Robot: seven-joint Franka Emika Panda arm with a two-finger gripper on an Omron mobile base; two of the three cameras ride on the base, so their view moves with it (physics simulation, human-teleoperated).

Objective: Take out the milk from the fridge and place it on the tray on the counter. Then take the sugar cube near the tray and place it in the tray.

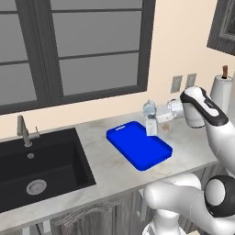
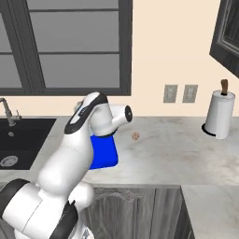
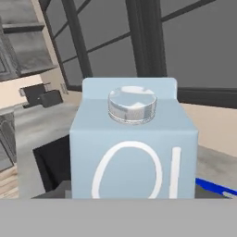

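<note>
both base views look down from behind the arm at the tray (image 1: 139, 146) on the counter (image 2: 177, 149); the hand view sits close against the milk (image 3: 133, 143).

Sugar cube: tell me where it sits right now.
In the right base view, the tiny tan-brown speckled sugar cube lies on the marbled grey-white counter, right of the bright blue tray and left of the white paper-towel roll.
</note>
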